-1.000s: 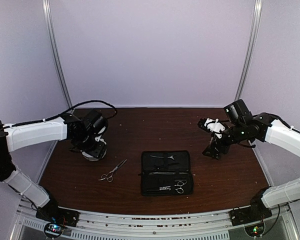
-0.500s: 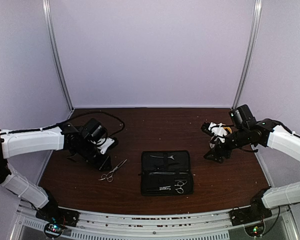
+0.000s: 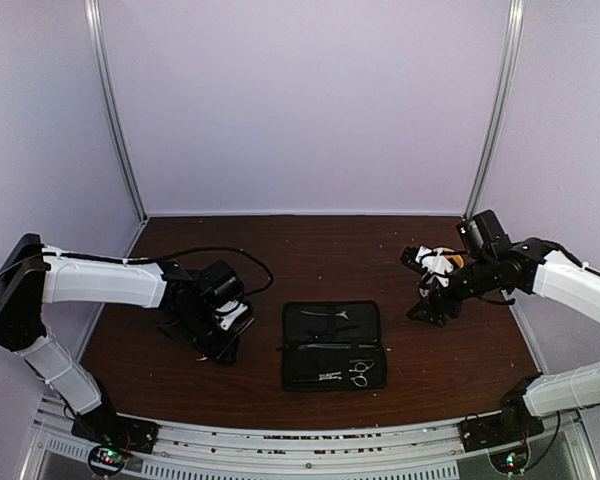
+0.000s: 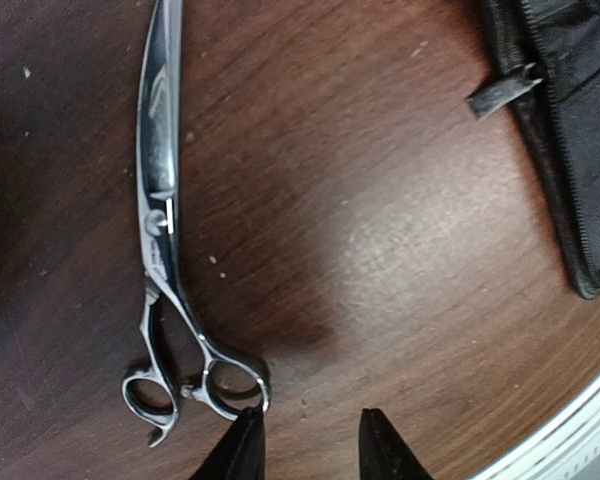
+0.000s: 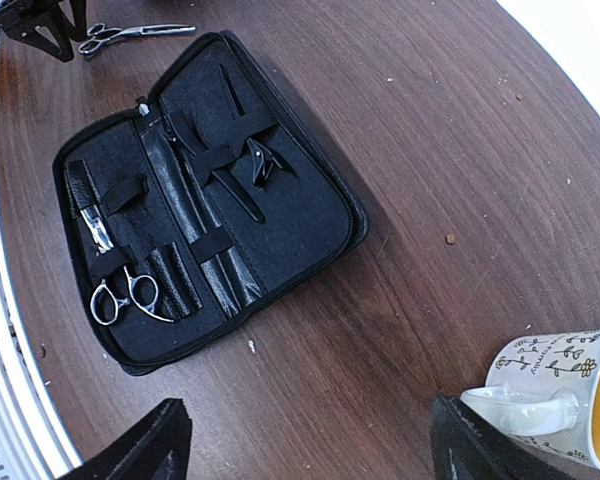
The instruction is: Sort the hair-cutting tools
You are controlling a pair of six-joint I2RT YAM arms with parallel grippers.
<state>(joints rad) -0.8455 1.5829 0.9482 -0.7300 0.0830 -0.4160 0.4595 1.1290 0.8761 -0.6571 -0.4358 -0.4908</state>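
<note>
A loose pair of thin silver scissors lies on the brown table, ring handles toward my left gripper. That gripper is open and empty, and its left fingertip is just at the nearer ring. In the top view the left gripper hides these scissors. The black zip case lies open. A second pair of scissors and slender black pieces are strapped inside it. My right gripper is wide open and empty, to the right of the case.
A flowered white mug with a yellow inside stands beside my right gripper, also showing in the top view. The case's corner and zip pull lie right of the left gripper. The table's metal front edge is near.
My left arm has swung right and toward the front edge, and now covers the loose scissors in the top view. My right arm has drawn back slightly.
</note>
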